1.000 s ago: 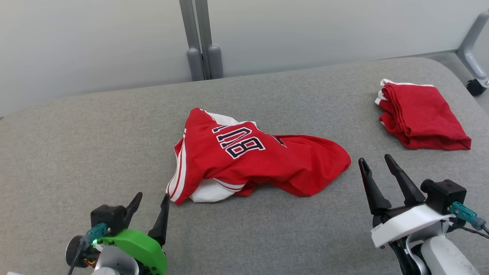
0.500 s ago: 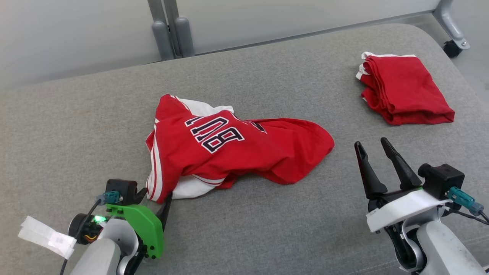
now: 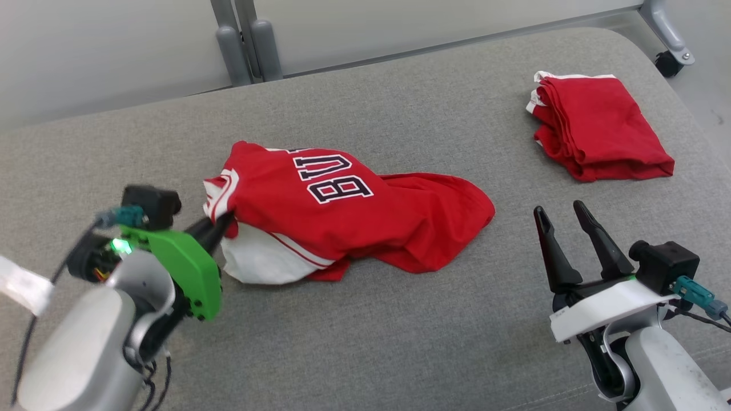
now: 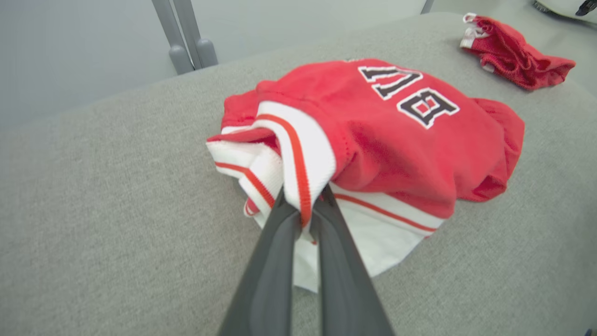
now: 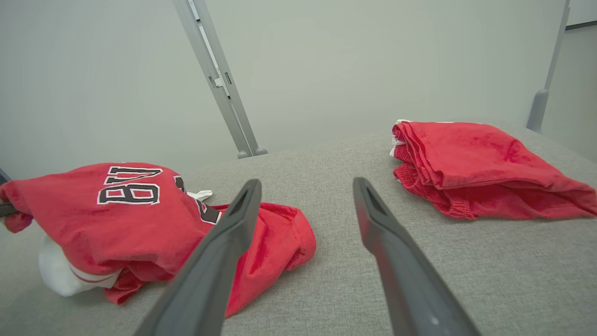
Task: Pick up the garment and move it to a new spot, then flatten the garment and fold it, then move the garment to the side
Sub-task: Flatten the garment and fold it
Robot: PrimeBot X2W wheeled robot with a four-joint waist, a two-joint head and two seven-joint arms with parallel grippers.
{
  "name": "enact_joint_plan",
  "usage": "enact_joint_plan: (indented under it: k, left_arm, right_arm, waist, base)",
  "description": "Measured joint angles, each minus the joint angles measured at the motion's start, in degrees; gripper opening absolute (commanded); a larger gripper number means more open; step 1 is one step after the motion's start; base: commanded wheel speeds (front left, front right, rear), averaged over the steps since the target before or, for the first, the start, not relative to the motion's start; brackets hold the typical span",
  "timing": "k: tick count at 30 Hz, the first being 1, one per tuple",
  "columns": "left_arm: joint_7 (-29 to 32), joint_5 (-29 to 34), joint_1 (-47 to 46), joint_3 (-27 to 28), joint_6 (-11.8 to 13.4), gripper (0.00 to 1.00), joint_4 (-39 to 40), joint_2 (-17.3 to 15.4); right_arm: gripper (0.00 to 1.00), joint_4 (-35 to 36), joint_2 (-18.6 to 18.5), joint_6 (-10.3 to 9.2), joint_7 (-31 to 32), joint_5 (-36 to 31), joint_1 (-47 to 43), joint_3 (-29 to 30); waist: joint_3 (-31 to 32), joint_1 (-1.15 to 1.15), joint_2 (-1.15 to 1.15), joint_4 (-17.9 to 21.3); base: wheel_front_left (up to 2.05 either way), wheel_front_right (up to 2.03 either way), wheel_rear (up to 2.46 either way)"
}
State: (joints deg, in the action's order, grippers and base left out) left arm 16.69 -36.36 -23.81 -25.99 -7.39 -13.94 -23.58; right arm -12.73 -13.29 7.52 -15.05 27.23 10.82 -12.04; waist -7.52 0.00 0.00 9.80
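The garment [image 3: 354, 217] is a crumpled red jersey with white striped trim and dark letters, lying mid-surface. My left gripper [image 3: 224, 221] is shut on its white-and-red striped left edge, which is bunched and raised off the surface. In the left wrist view the fingers [image 4: 280, 242] pinch that trim at the gripper [image 4: 303, 207], with the garment [image 4: 396, 140] spreading beyond. My right gripper [image 3: 559, 210] stands open to the right of the garment, holding nothing. In the right wrist view that gripper [image 5: 306, 183] has the garment [image 5: 116, 219] to its left.
A folded red cloth [image 3: 599, 125] lies at the back right of the grey padded surface [image 3: 400, 319], also seen as the folded cloth [image 5: 485, 168]. Grey posts [image 3: 245, 45] stand behind the far edge. A caster wheel [image 3: 671, 57] sits at the far right.
My left gripper moved forward to the garment's left edge, shut on the striped trim and lifted it. The camera tilted down. The right gripper stayed open.
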Motion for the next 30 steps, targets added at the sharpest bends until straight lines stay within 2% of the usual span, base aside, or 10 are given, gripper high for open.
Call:
enact_joint_plan:
  k: [4,8,13,16,17,18,19,20,24,30]
  left_arm:
    - [7.7,-3.8,-6.9,0.4,0.0,0.0,3.6,-3.7]
    - [11.4,-5.0,-13.7,0.2,0.0,0.0,0.7,-5.1]
    - [12.4,-5.0,-21.0,0.5,0.0,0.0,-10.7,-5.8]
    - [10.4,-5.0,-23.3,0.7,0.0,0.0,-17.7,-5.4]
    - [9.6,-5.2,-24.0,0.7,0.0,0.07,-20.0,-5.0]
    - [8.6,-5.7,-24.2,0.7,0.0,0.35,-21.6,-4.5]
    - [7.6,-6.1,-24.2,0.6,0.0,0.78,-23.5,-4.0]
    - [6.5,-6.5,-24.2,0.2,0.0,1.0,-25.0,-3.6]
    - [3.1,-8.0,-24.2,-2.9,0.0,1.0,-26.7,-3.1]
    - [-2.1,-10.9,-23.9,-7.5,0.0,1.0,-21.6,-5.3]
  right_arm:
    - [1.0,0.5,0.1,0.0,0.0,-0.1,1.4,-0.2]
    - [1.0,0.5,1.0,0.0,0.0,0.0,2.7,-0.7]
    - [1.0,0.4,2.3,0.0,0.0,0.2,5.0,-1.9]
    - [1.0,0.2,2.8,0.0,0.0,0.3,6.0,-2.2]
    - [1.0,0.0,3.0,0.0,0.0,0.3,6.3,-2.3]
    - [1.0,-0.2,3.1,0.0,0.0,0.3,6.4,-2.4]
    - [1.0,-0.5,3.3,0.0,0.0,0.3,6.6,-2.6]
    - [1.0,-0.7,3.4,0.0,0.0,0.3,6.6,-2.8]
    - [1.0,-1.1,3.3,0.0,0.0,0.3,6.5,-2.5]
    - [1.0,-1.4,2.1,0.0,0.0,0.1,4.7,-1.2]
  waist:
    - [-1.4,0.0,0.0,0.6]
    - [-3.2,0.0,0.0,1.6]
    - [-5.8,0.0,0.0,4.2]
    - [-7.2,0.0,0.0,5.8]
    - [-7.6,0.0,0.0,6.3]
    - [-7.9,0.0,0.0,6.8]
    - [-8.2,0.0,0.0,7.3]
    - [-8.4,0.0,0.0,7.7]
    - [-8.1,0.0,0.0,8.2]
    - [-6.6,0.0,0.0,6.5]
  base:
    - [0.0,0.0,0.0]
    - [0.0,0.0,0.0]
    - [0.0,0.0,0.0]
    - [0.0,0.0,0.0]
    - [0.0,0.0,0.0]
    - [0.0,0.0,0.0]
    - [0.0,0.0,0.0]
    - [0.0,0.0,0.0]
    - [0.0,0.0,0.0]
    - [0.0,0.0,0.0]
